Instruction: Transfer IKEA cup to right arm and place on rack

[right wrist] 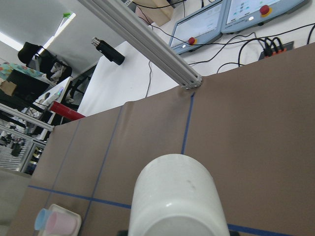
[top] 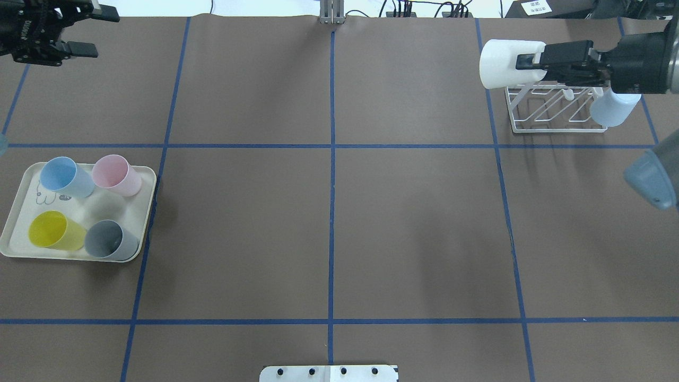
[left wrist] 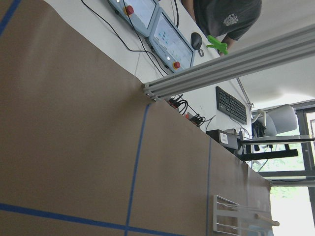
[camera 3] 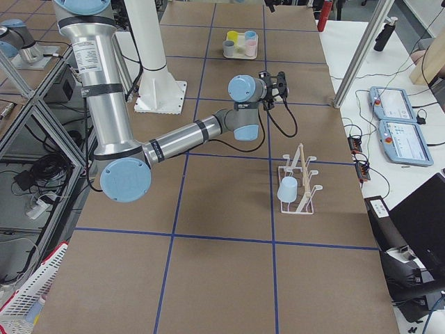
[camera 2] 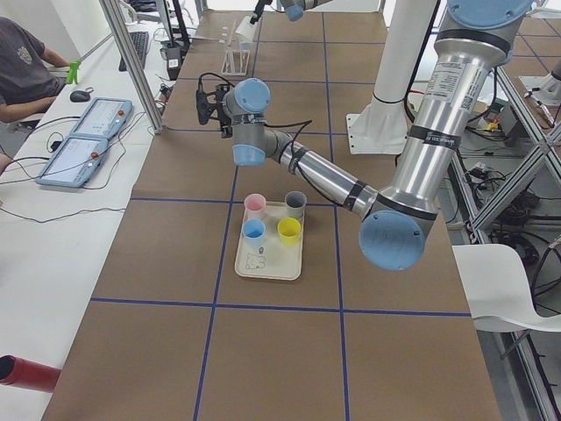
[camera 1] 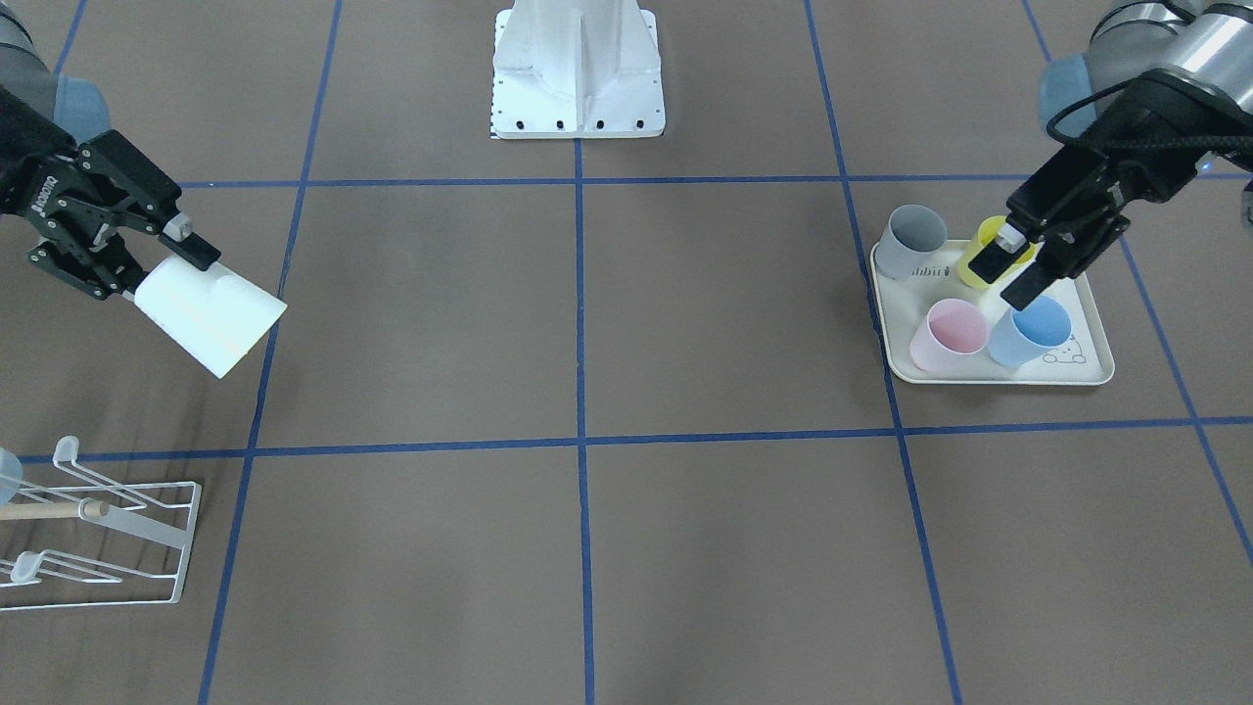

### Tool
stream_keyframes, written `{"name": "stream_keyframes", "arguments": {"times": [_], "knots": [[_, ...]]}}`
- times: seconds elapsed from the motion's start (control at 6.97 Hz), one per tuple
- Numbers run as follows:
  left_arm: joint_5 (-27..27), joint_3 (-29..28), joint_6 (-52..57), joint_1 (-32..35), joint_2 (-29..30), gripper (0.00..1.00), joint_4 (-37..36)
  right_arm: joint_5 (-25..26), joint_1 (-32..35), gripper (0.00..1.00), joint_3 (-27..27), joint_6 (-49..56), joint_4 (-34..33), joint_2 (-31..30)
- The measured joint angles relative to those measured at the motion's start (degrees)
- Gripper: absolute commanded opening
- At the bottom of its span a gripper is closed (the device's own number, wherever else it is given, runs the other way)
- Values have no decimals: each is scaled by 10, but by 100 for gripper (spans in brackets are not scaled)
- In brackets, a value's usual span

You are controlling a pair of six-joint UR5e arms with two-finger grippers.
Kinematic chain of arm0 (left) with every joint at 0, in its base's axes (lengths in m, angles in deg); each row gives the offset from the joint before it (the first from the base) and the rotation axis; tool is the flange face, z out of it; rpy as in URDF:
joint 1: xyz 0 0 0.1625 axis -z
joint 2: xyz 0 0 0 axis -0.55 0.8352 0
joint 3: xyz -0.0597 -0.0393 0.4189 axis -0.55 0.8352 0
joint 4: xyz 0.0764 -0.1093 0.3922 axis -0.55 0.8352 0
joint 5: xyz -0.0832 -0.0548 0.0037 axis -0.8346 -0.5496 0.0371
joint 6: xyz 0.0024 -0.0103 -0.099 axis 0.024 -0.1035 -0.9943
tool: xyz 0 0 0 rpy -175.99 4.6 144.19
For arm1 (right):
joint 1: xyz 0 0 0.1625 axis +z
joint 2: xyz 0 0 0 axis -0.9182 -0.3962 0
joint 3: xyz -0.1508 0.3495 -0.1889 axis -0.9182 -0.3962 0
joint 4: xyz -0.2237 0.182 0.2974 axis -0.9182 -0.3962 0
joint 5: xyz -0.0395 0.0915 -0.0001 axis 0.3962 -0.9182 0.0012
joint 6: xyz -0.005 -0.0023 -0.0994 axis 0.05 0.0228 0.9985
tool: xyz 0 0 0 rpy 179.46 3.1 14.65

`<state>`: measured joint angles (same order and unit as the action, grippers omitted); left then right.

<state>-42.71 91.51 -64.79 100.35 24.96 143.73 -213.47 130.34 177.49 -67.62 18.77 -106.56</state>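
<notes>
Step in hand: placement leg. The white plastic IKEA cup (camera 1: 210, 318) is with the right claw (camera 1: 168, 274), whose fingers are pressed onto its wall near one end. The cup lies on its side and sticks out beyond the fingertips, held aloft over the brown paper-covered surface (top: 414, 228). Which end is the mouth: cannot tell with confidence. The left claw (top: 98, 31) is spread and empty. It is raised; it only overlaps the cream tray (top: 90, 204) of four coloured cups in the front-facing view, and sits well away from it in the overhead view. I judge the handover part done. The white wire rack with looped prongs (top: 546, 114) stands at the right arm's end of the surface, with its light wooden dowel (camera 1: 44, 510) running along it and a pale blue cup (top: 612, 109) already hung at one end. The white cup is near the rack but not touching it. The overhead view shows it overlapping the rack, still high above the prongs. Next move, as I judge it: carry the cup over a free prong away from the blue cup, turn the wrist so the mouth faces down, lower until the prong is inside the cup, then release. Watch for: the rim snagging a wire loop, or knocking the hung cup.
</notes>
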Motion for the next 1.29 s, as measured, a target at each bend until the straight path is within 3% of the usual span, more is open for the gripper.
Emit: {"name": "stream_keyframes", "arguments": {"times": [0.43, 0.86, 1.0, 1.29], "knots": [[4, 5, 249, 36, -41, 100, -139, -17, 61, 13, 41, 153, -182, -37], [36, 7, 429, 67, -75, 100, -229, -34, 118, 13, 91, 416, -504, -25], [49, 5, 484, 72, -90, 100, -248, -40, 128, 13, 89, 490, -586, -14], [54, -3, 552, 79, -117, 100, -261, -77, 144, 13, 38, 559, -658, 12]]}}
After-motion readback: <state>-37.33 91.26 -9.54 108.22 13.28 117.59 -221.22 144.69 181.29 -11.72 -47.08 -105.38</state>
